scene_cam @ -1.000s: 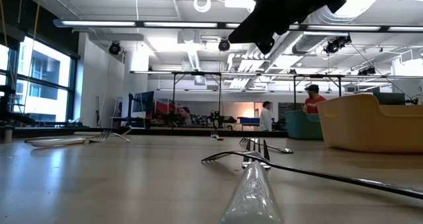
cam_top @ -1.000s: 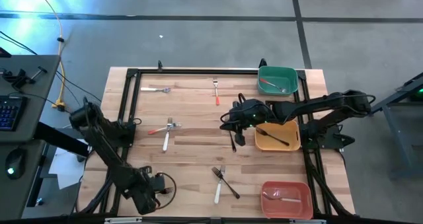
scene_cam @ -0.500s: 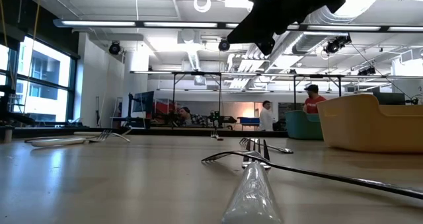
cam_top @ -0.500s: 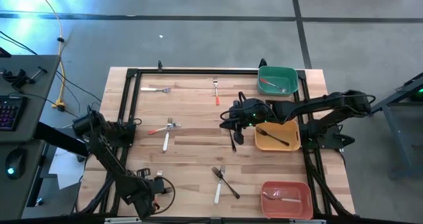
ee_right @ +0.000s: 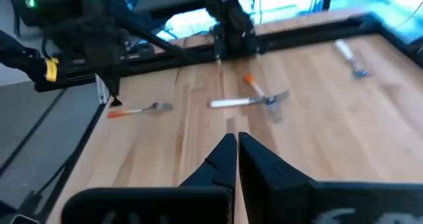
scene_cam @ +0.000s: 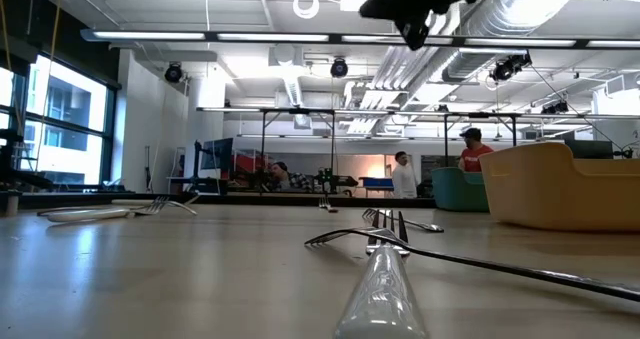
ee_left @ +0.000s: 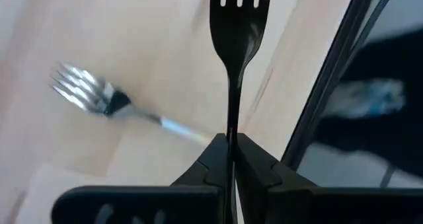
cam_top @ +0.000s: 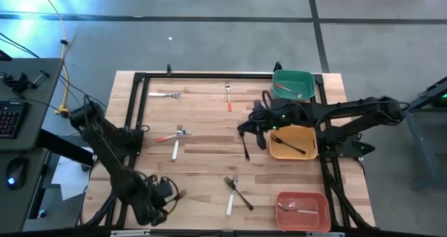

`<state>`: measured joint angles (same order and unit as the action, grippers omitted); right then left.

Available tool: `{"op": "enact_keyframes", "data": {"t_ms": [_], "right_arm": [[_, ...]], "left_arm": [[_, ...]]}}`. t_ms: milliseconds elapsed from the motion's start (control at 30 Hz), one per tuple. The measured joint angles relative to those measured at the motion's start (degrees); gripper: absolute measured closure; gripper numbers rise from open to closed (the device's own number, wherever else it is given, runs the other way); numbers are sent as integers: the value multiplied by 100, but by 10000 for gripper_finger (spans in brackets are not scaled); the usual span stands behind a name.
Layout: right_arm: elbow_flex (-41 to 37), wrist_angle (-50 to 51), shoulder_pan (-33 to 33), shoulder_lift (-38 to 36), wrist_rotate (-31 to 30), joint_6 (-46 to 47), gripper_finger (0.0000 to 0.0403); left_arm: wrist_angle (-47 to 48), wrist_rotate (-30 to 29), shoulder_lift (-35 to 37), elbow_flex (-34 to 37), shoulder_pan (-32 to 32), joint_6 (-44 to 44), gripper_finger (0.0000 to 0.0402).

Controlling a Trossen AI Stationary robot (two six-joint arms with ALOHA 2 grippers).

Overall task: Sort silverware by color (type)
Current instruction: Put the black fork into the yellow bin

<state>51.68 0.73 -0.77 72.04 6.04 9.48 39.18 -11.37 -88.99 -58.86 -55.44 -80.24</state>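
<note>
Nearest you, the left gripper (cam_top: 170, 193) sits at the table's (cam_top: 202, 139) near-left edge, clamped on a black fork (ee_left: 232, 45) whose tines stick out past the fingers (ee_left: 218, 159). Just right of it, a white fork (cam_top: 230, 201) and a black fork (cam_top: 239, 193) lie crossed, with the red bin (cam_top: 303, 210) at the near-right corner holding one utensil. At mid-table you have a red fork (cam_top: 167, 137) and a white fork (cam_top: 177, 145) touching. The right gripper (cam_top: 244, 127) hangs above the table beside the yellow bin (cam_top: 293, 143), fingers (ee_right: 228, 152) pressed together on nothing, a black utensil (cam_top: 246, 150) lying below it. Farthest off, a white fork (cam_top: 163, 94), a red fork (cam_top: 228, 97) and the green bin (cam_top: 292, 84) line the back.
</note>
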Motion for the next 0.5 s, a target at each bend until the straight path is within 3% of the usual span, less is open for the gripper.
{"op": "enact_keyframes", "data": {"t_ms": [133,300,400,500], "right_arm": [[0,34,-152,-73,28,-212,403],[-4,-68,-301,80,613,-229,403],[-4,-380,-255,82,649,-184,403],[-4,-723,-232,75,651,-47,403]], "left_arm": [[-15,-1014,562,-1,481,-43,399],[-298,-1973,1005,48,1386,724,400],[-1617,-2051,1285,501,2026,1698,400],[-3507,-1722,1514,1266,2681,2675,401]]}}
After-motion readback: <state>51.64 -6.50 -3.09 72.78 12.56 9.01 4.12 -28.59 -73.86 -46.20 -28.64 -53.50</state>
